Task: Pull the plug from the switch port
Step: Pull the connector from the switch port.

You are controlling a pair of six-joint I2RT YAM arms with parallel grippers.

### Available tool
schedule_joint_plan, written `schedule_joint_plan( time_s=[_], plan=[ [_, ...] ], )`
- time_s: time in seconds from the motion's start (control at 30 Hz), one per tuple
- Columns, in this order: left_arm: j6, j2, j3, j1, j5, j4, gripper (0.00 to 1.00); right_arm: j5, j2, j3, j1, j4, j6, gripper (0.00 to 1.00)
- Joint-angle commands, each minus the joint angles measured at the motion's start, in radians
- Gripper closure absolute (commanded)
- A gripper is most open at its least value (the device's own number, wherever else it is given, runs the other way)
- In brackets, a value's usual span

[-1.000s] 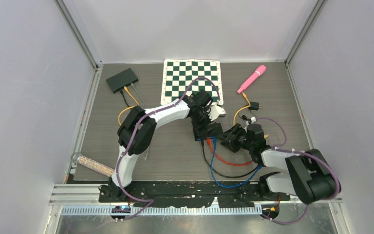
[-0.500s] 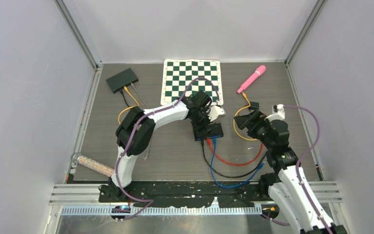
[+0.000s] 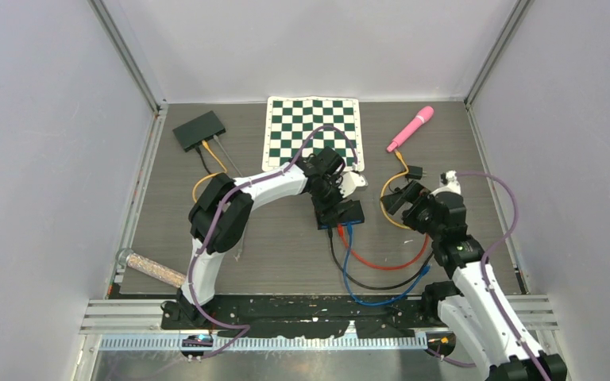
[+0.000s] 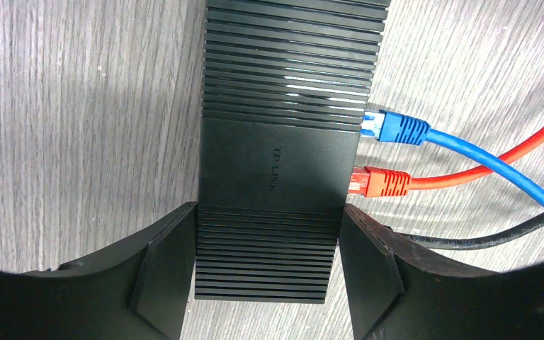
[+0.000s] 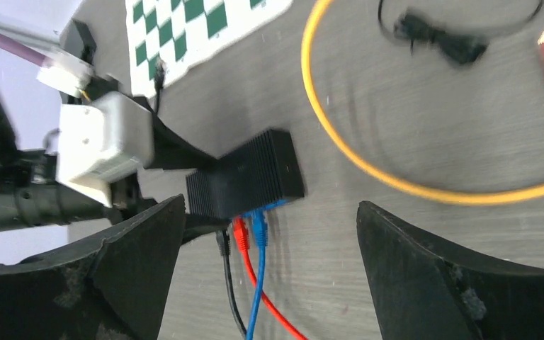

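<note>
Grey surface [image 3: 286,254] carries the switch [image 4: 276,156] clamped by the left gripper [image 4: 269,273], right gripper [image 5: 269,241] open and empty, blue plug [image 4: 397,129] and red plug [image 4: 382,182] not yet pulled.

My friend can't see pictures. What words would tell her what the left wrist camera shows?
The left pincer grips a black switch by its two sides, on a grey wood table. A blue plug and a red plug sit in ports on the picture's right, and a black cable runs off below them.
</note>
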Motion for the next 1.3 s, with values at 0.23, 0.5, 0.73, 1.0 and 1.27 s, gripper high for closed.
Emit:
schedule_joint_plan(
  time_s=[0.23, 0.5, 0.73, 1.0, 1.27],
  plan=[
    [-0.022, -0.012, -0.007, 0.011, 0.041, 0.035, 0.7, -0.294, 0.193, -0.244, 0.003, 0.358, 0.253, 0.11],
    [-0.029, -0.009, -0.001, 0.011, 0.042, 0.03, 0.7, -0.298, 0.34, -0.284, 0.098, 0.494, 0.306, 0.18],
    [-0.038, -0.006, -0.001, 0.011, 0.049, 0.029, 0.71, -0.293, 0.512, -0.275, 0.15, 0.604, 0.35, 0.21],
    [-0.04, -0.014, -0.016, 0.011, 0.04, 0.027, 0.71, -0.211, 0.46, -0.246, 0.173, 0.529, 0.32, 0.12],
    [-0.047, -0.01, -0.014, 0.011, 0.045, 0.03, 0.71, 0.14, 0.073, -0.058, 0.117, 0.022, 0.212, 0.05]
  ],
)
